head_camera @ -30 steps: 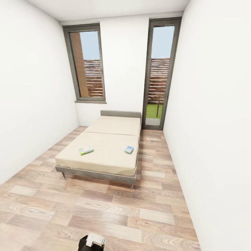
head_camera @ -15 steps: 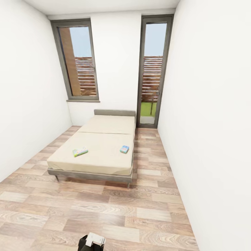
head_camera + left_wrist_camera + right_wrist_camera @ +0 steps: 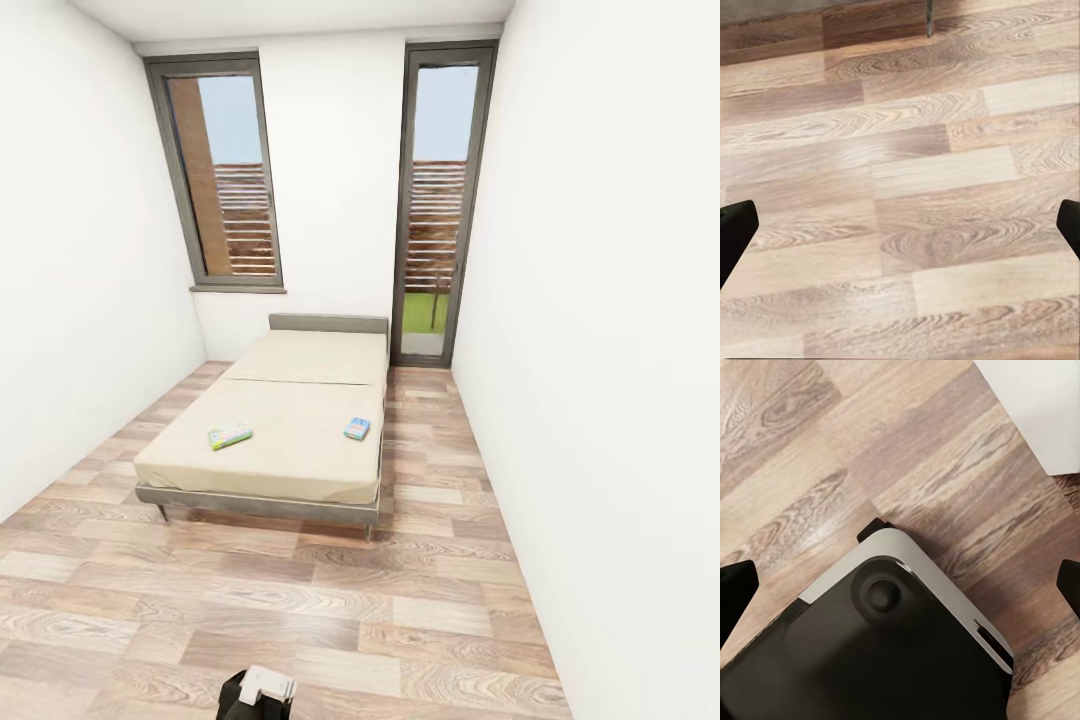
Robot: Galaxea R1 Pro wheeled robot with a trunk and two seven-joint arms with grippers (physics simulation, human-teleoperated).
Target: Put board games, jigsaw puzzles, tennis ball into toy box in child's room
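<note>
Best to roll over the wood-plank floor (image 3: 330, 600) to the low beige-mattressed bed (image 3: 290, 455), near the flat green-yellow game box (image 3: 230, 435) and smaller blue one (image 3: 357, 428), both end effectors wide apart, empty.

Your robot's base (image 3: 885, 652) is glossy black with a rounded corner, a silver-grey edge band and a round black boss on top. Your pincer fingertips (image 3: 733, 232) are plain black. A small white-topped black part (image 3: 258, 692) sits below your head camera.
</note>
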